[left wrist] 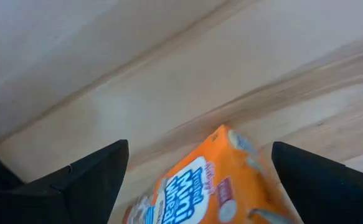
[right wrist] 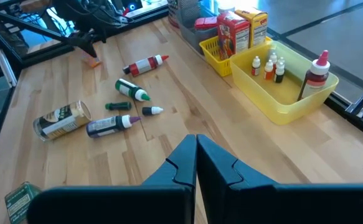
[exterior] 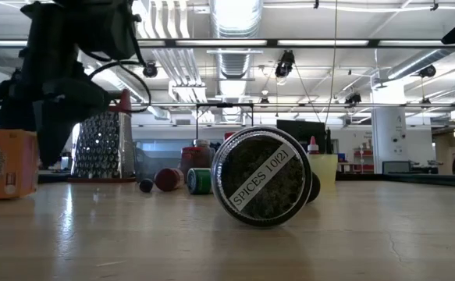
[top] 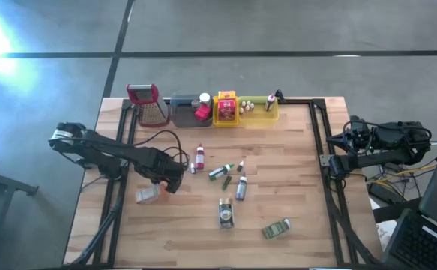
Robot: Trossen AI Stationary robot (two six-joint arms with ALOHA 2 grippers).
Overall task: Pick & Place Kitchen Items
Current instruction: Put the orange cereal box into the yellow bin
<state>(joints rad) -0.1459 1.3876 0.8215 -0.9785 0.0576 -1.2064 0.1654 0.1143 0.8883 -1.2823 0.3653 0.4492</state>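
two yellow trays sit at the table's far edge: one yellow tray point(right wrist: 292, 93) holds tiny dropper bottles point(right wrist: 268, 66), the other point(right wrist: 213, 51) red and orange boxes. an orange mini-wheats packet point(left wrist: 197, 186) lies beneath the left gripper point(left wrist: 197, 168), fingers apart. right gripper point(right wrist: 197, 163) pressed together, parked aside.

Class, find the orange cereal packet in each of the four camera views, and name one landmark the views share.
High view: orange packet at lower left, beside the open left pincer.
Low view: far left edge, next to the left arm.
Left wrist view: bottom centre, between the pincer's open fingers.
Right wrist view: small orange bit, upper left.
Shared landmark: the wooden table top.
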